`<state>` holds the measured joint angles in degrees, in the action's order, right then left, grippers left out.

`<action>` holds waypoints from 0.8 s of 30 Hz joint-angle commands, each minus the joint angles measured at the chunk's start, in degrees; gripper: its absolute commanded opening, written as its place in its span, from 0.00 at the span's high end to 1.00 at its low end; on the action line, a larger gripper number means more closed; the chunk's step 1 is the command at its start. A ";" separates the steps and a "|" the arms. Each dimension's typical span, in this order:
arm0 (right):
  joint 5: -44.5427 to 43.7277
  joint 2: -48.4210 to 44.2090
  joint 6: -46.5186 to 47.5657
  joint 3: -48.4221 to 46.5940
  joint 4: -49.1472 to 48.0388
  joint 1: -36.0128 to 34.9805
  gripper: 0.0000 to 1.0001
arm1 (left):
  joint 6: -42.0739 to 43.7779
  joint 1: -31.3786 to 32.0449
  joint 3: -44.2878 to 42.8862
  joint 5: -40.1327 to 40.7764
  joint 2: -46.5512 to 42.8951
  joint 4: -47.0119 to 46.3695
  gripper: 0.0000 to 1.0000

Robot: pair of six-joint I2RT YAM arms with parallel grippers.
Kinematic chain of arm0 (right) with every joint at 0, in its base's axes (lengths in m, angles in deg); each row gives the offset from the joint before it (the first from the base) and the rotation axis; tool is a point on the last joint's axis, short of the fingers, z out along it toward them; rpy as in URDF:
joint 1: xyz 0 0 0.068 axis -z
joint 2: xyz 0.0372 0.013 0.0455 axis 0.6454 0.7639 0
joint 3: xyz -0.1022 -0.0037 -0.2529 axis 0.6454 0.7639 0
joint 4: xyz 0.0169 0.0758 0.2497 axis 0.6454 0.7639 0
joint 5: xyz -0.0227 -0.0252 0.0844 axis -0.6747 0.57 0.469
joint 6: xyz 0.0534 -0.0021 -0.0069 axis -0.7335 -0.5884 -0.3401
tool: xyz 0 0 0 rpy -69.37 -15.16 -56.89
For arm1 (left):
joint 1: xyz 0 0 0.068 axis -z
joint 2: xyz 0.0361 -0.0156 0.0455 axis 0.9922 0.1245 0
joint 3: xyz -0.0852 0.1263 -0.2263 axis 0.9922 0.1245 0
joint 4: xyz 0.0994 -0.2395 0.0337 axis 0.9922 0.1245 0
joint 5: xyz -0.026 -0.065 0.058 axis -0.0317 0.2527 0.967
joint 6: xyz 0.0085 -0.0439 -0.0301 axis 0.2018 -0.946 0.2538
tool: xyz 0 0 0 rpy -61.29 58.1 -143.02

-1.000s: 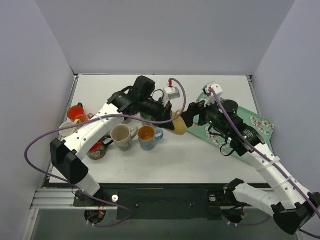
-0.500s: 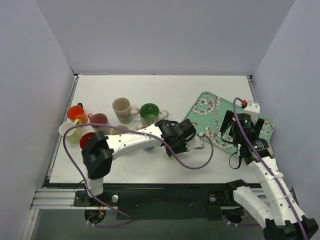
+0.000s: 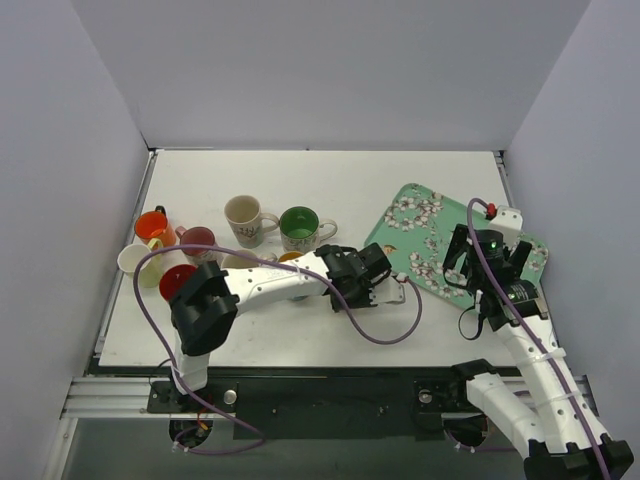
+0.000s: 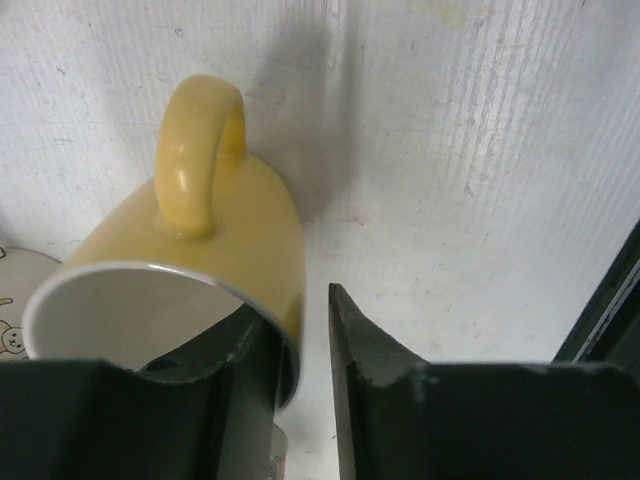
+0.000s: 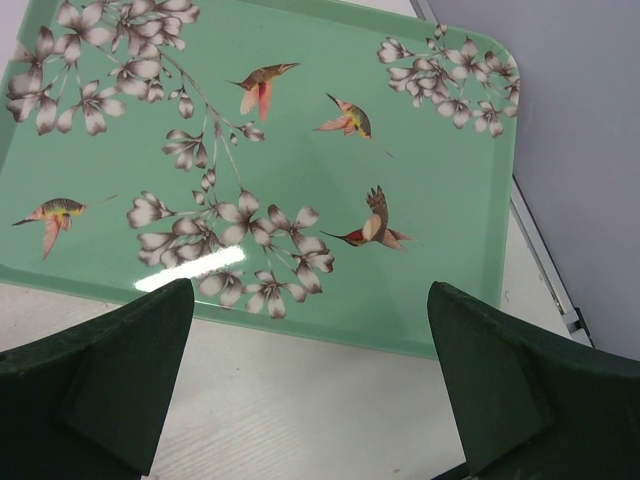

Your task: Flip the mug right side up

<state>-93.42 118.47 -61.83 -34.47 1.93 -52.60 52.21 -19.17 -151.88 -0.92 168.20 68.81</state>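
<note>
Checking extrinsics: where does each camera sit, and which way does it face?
Top external: above and behind the bases, looking down on the white table; both arms show.
Left wrist: on the left arm, looking down at the yellow ceramic mug; left gripper straddles its rim.
Right wrist: on the right arm, looking down at the green floral tray; right gripper frames it.
Shared: top external and right wrist both show the tray.

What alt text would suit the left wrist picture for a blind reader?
A yellow mug, white inside, sits on a white table, its handle pointing away. The left gripper straddles its near rim, dark fingers slightly apart.
</note>
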 commanded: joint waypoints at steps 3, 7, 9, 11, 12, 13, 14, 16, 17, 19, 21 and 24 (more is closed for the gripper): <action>-0.92 -0.74 0.83 1.26 -0.17 0.36 0.03 | 0.23 0.04 0.12 -6.97 -4.67 -1.73 0.15; 0.40 -0.91 0.74 2.14 -1.13 0.36 0.03 | -0.56 -0.75 -2.60 -6.72 -10.03 0.02 0.14; 1.89 -1.09 0.74 3.19 -2.27 0.36 0.03 | -1.78 -2.41 -4.70 -7.24 -12.93 0.90 0.13; 4.17 -2.05 0.83 5.03 -4.20 0.36 0.03 | -3.62 -5.05 -6.29 -8.56 -16.52 1.08 0.13; 5.75 -2.58 0.83 5.57 -5.86 0.36 0.03 | -4.25 -7.58 -6.21 -8.73 -17.94 0.56 0.12; 6.28 -3.89 0.74 7.48 -7.01 0.36 0.03 | -5.56 -9.00 -5.07 -8.56 -21.26 -1.02 0.12; 6.99 -4.51 0.65 8.64 -8.94 0.36 0.03 | -6.70 -12.58 -4.11 -8.30 -23.04 -2.25 0.12; 7.25 -6.97 0.13 12.32 -11.84 0.27 0.03 | -8.81 -18.46 -0.68 -6.37 -31.36 -6.38 0.11; 6.99 -8.46 0.04 13.38 -13.16 0.36 0.03 | -9.69 -20.42 1.68 -5.06 -33.23 -9.35 0.11; 6.73 -10.74 -0.05 16.11 -15.53 0.27 0.03 | -12.68 -28.58 6.86 -2.86 -40.17 -14.44 0.10; 6.90 -12.42 -0.05 18.83 -17.73 0.27 0.03 | -15.06 -35.53 13.35 0.64 -47.90 -20.70 0.09; 7.78 -14.35 -0.75 21.74 -19.07 0.10 0.03 | -16.81 -41.17 20.41 8.47 -54.85 -25.44 0.10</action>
<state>-86.49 106.54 -61.29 -15.33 -11.36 -52.57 40.43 -56.28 -139.36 -1.27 119.96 52.94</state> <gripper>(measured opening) 0.969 0.904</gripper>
